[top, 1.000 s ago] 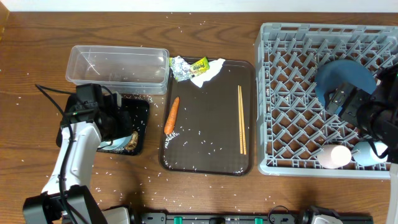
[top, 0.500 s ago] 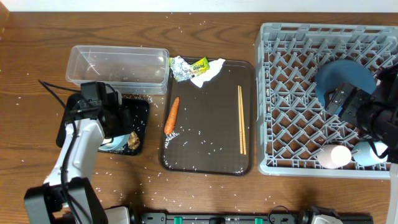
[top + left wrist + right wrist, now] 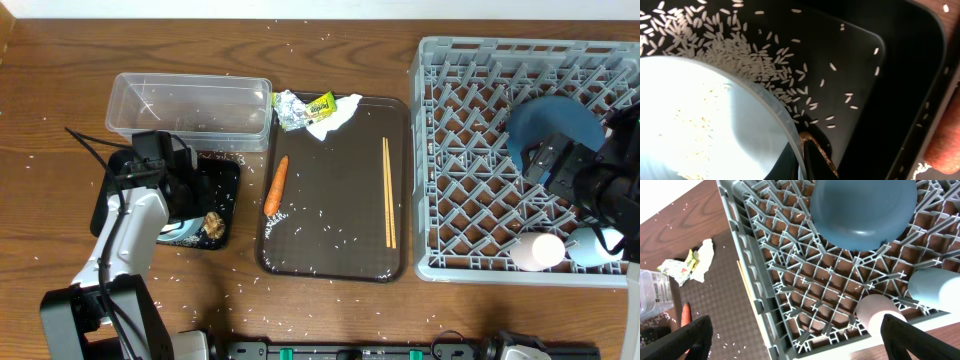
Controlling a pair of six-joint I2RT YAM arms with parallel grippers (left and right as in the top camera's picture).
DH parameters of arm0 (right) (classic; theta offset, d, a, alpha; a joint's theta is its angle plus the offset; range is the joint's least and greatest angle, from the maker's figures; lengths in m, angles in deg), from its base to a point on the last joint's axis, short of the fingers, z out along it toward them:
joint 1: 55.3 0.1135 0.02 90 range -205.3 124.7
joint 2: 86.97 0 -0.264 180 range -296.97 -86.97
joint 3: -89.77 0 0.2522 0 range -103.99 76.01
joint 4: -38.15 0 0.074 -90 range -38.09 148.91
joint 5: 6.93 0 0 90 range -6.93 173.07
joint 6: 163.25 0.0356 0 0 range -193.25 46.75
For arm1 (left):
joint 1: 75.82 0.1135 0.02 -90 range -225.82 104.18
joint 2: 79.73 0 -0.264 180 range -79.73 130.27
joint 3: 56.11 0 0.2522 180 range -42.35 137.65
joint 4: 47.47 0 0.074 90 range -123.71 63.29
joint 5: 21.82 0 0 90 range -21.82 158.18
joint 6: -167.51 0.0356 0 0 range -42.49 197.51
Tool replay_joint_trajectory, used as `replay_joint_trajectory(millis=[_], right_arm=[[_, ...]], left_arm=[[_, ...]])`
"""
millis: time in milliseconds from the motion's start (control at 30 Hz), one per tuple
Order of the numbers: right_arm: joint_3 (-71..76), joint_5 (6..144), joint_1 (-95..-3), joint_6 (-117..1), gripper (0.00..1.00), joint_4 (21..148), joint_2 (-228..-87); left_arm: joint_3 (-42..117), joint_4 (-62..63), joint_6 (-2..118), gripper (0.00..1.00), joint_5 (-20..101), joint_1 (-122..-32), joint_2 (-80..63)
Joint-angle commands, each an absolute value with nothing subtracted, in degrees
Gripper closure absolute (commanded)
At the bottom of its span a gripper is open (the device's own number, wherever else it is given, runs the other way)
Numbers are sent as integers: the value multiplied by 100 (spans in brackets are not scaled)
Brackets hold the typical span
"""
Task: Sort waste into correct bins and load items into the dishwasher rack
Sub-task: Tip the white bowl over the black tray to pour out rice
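Note:
My left gripper (image 3: pixel 180 195) is shut on the rim of the white bowl (image 3: pixel 715 125), standing in the black tray (image 3: pixel 900 75). In the left wrist view one finger is inside the rim and one outside. White rice grains (image 3: pixel 740 50) lie in the tray by the bowl's lip. A brown food lump (image 3: pixel 213 224) lies at the tray's front right. My right gripper (image 3: pixel 800 345) is open and empty above the grey rack (image 3: pixel 470 60), which holds the dark blue dish (image 3: pixel 862 210), pink cup (image 3: pixel 877 312) and light blue cup (image 3: pixel 935 287).
The dark brown serving tray (image 3: pixel 335 240) holds the carrot (image 3: pixel 276 185), chopsticks (image 3: pixel 388 190) and scattered rice. Foil (image 3: pixel 290 108), the yellow-green packet (image 3: pixel 320 104) and tissue (image 3: pixel 340 115) lie at its back left corner. The clear tub (image 3: pixel 190 100) stands behind the black tray.
My left gripper has moved slightly down and closed on the bowl, and the brown lump now lies apart from the bowl in the black tray. The right arm has not moved.

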State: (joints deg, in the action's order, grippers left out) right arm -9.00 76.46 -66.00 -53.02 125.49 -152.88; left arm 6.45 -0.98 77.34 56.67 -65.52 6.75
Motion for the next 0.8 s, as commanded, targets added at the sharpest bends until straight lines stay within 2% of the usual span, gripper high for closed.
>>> replay_joint_trajectory(millis=[0, 200, 367, 600, 767], right_arm=[[-931, 7641, -6654, -5247, 1, 12547, -15283], [-931, 7641, -6654, -5247, 1, 12608, -15283], [-931, 7641, -6654, -5247, 1, 12626, -15283], [-931, 7641, -6654, -5247, 1, 12623, -15283], [-931, 7641, -6654, -5245, 1, 12628, -15283]], left_arm=[[754, -61, 7737, 94, 5298, -6567, 603], [1110, 313, 7673, 94, 4800, -6491, -92], [1167, 221, 7369, 94, 3541, -5970, -809], [927, -80, 7358, 94, 981, -4642, -606], [540, -1108, 7573, 94, -1700, -3710, 100]])
